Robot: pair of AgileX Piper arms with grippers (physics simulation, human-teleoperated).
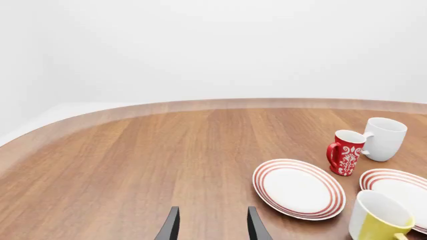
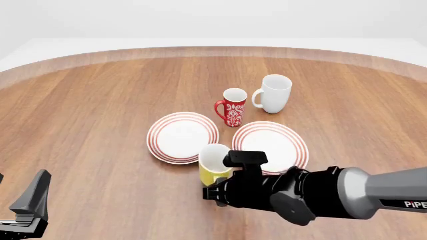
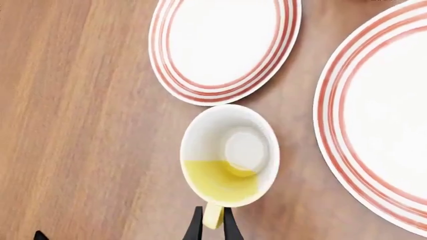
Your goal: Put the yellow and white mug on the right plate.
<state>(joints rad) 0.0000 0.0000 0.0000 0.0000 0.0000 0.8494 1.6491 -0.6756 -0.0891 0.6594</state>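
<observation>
The yellow and white mug (image 2: pixel 215 165) stands upright just in front of the gap between the two plates. It also shows in the right wrist view (image 3: pixel 230 156) and in the left wrist view (image 1: pixel 379 218). My right gripper (image 3: pixel 213 226) is shut on its yellow handle (image 3: pixel 213 216), on the mug's near side (image 2: pixel 217 189). The right plate (image 2: pixel 272 142), white with red rings, lies just right of the mug (image 3: pixel 373 115) (image 1: pixel 402 190) and is bare. My left gripper (image 1: pixel 212 227) is open and empty at the near left (image 2: pixel 30 206).
The look-alike left plate (image 2: pixel 182 136) (image 3: pixel 220 40) (image 1: pixel 299 187) lies just behind and left of the mug. A red patterned mug (image 2: pixel 233 107) (image 1: pixel 345 152) and a larger white mug (image 2: pixel 273 93) (image 1: pixel 385 138) stand behind the plates.
</observation>
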